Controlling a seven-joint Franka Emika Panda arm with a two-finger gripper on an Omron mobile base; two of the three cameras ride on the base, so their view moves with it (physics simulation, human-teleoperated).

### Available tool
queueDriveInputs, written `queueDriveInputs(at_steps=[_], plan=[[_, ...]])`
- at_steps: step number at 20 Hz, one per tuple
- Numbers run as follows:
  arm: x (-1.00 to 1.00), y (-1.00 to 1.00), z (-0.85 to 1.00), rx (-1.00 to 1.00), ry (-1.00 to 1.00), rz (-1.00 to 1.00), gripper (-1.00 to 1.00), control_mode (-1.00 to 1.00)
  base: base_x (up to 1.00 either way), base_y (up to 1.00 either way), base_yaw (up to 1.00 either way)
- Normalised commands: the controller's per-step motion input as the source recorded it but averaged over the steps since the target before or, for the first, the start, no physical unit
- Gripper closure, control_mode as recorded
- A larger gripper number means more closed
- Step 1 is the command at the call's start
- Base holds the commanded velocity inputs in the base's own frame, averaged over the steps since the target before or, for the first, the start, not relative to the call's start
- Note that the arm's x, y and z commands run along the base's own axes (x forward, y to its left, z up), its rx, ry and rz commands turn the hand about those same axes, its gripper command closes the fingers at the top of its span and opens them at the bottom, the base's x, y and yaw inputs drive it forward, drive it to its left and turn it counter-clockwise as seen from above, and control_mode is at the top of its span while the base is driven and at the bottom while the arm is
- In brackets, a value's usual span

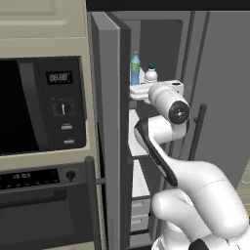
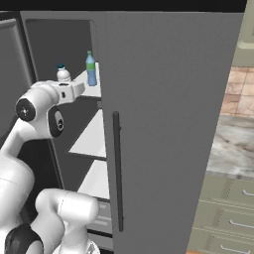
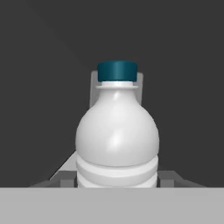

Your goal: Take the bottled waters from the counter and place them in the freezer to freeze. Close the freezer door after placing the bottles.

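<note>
jaws: closed on the whitish ribbed plastic bottle with dark blue cap (image 3: pixel 117 140), upright | place: white top shelf (image 2: pixel 89 90) inside the grey freezer compartment (image 1: pixel 161 44) | beside it: blue-tinted bottle with green cap (image 1: pixel 135 69), upright on the same shelf | freezer door (image 1: pixel 110 127): open

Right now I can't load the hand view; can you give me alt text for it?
A whitish ribbed bottle with a dark blue cap stands upright, close and centred against the freezer's dark grey interior. The gripper has its jaws on either side of the bottle's lower body, closed on it. A pale shelf edge shows low behind the bottle.
</note>
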Motion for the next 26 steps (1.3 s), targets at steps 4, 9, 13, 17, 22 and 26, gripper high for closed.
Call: queueDriveInputs(at_steps=[4,9,13,17,22,26], plan=[[0.16,0.00,0.15,0.02,0.00,-0.01,1.00,-1.00,0.00,0.00,0.00],[0.30,0.00,-0.04,0.01,0.05,-0.02,1.00,-1.00,0.00,0.00,0.00],[0.17,0.00,-0.03,0.00,0.03,-0.05,1.00,-1.00,0.00,0.00,0.00],[0.25,0.00,-0.03,0.01,0.02,-0.03,1.00,-1.00,0.00,0.00,0.00],[0.13,0.00,-0.20,0.00,0.00,-0.01,1.00,-1.00,0.00,0.00,0.00],[0.18,0.00,-0.23,0.00,0.00,0.00,1.00,-1.00,0.00,0.00,0.00]])
